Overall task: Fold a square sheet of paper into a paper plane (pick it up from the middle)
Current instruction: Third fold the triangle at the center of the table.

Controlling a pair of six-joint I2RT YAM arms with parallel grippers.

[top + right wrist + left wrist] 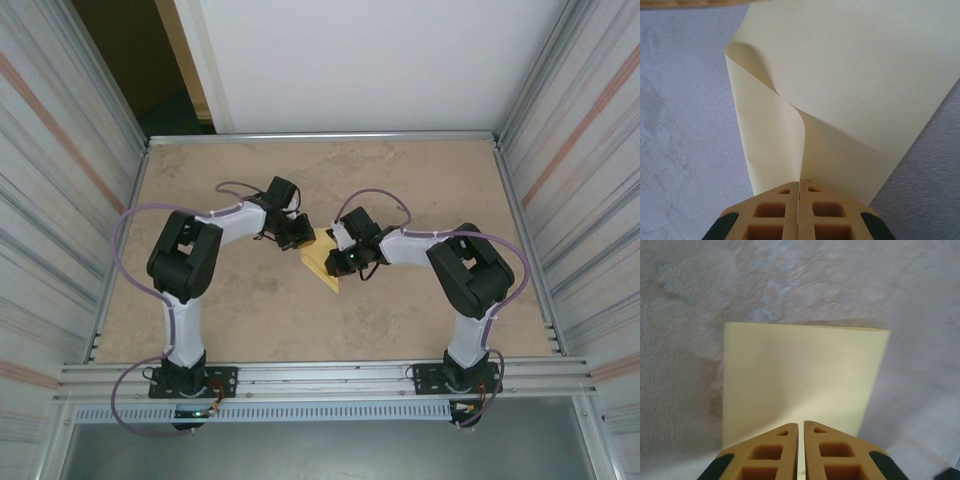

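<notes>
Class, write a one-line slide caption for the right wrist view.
Right gripper shut on the pale yellow sheet of paper, one side curled, table beneath.

Rig: left arm (185,262), right arm (470,272), white tubular links, bulky black joint housings. Thin lilac cable (122,240) trails each, looping wide at 9 and 3 o'clock. Black bases (185,378) at 6 o'clock. Ochre moulded fingers (765,460), square recesses, dark green corners.

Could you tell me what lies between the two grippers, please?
The square sheet of paper spans the gap between the left gripper and the right gripper, only the right one pinching it; the top view shows this.
</notes>
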